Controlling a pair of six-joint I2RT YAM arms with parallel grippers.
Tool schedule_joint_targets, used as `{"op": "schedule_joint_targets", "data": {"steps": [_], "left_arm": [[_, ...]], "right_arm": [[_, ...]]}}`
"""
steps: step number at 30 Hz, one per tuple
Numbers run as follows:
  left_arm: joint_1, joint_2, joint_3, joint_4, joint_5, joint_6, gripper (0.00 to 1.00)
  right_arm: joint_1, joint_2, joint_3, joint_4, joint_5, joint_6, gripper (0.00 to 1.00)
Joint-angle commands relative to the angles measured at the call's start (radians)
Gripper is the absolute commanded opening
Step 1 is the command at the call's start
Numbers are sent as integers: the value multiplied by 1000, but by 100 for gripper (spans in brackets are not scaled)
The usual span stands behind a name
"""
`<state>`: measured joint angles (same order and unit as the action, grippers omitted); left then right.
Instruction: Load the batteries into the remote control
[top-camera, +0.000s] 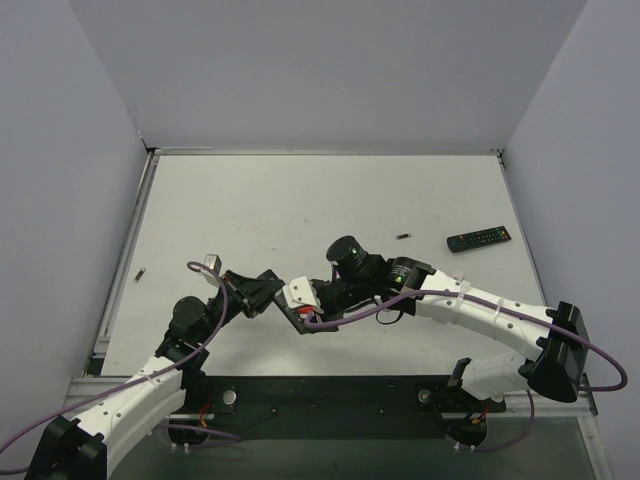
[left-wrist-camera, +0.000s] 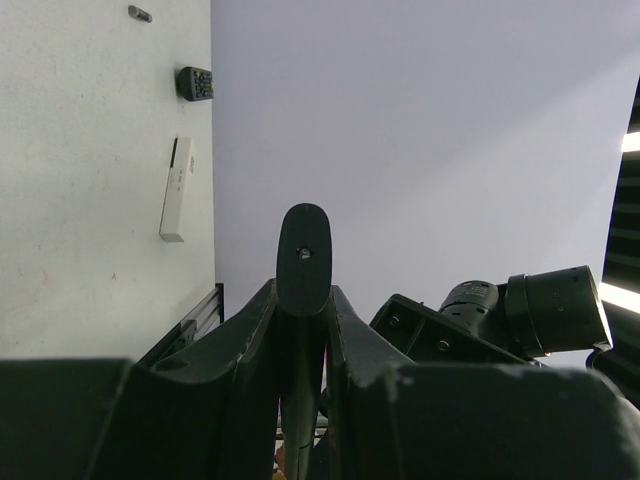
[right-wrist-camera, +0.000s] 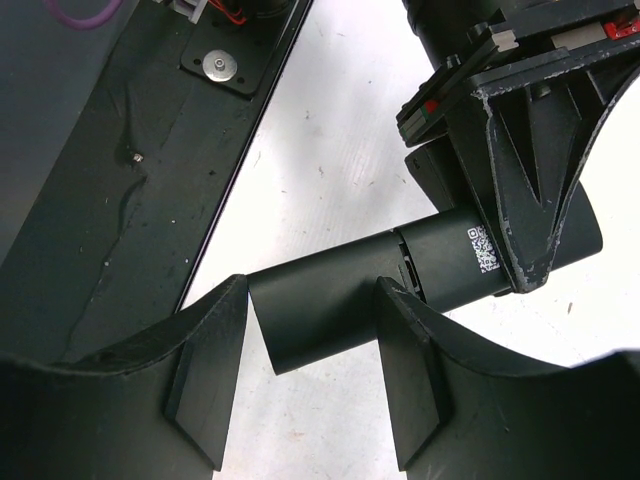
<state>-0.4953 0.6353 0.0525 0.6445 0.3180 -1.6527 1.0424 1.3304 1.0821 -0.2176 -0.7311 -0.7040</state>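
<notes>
1. The left claw is clamped tight on a slim black plastic remote with a smooth, rounded back. Its dark, angular fingers press the remote's flat faces, and the left wrist view shows the remote end-on as a narrow oval.
2. The right claw stands about half spread, its two wedge-shaped black fingers astride the free end of that same remote. Whether the pads actually press it cannot be told.
3. A fine seam crosses the remote's back, just beside a small white square-code sticker.
4. Below both claws lies the matte white table, faintly speckled.
5. Farther out to the right, a long, thin white plastic remote lies flat.
6. Beyond it, a small dark battery with pale metal ends lies loose on the table. It is near a black button-covered remote but not touching it.
7. A second battery lies by the table's left edge, well apart from both claws.
</notes>
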Motion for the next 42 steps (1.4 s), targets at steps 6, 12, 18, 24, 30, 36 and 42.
{"op": "schedule_joint_targets", "data": {"steps": [6, 12, 18, 24, 30, 36, 42], "left_arm": [[-6, -8, 106, 285, 85, -117, 0], [-8, 27, 133, 357, 133, -160, 0], [-14, 46, 147, 392, 153, -174, 0], [-22, 67, 171, 412, 178, -174, 0], [-32, 83, 178, 426, 184, -171, 0], [-31, 83, 187, 352, 184, -72, 0], [-22, 107, 196, 95, 155, 258, 0]], "right_arm": [[-5, 75, -8, -98, 45, -3, 47], [-24, 108, -1, -83, 81, -45, 43], [-39, 134, 6, -49, 84, -55, 42], [-47, 148, -4, 27, 110, -12, 42], [-50, 145, -40, 104, 177, 31, 42], [-47, 122, -54, 100, 125, 78, 43], [-38, 30, -67, 101, 98, 168, 49]]}}
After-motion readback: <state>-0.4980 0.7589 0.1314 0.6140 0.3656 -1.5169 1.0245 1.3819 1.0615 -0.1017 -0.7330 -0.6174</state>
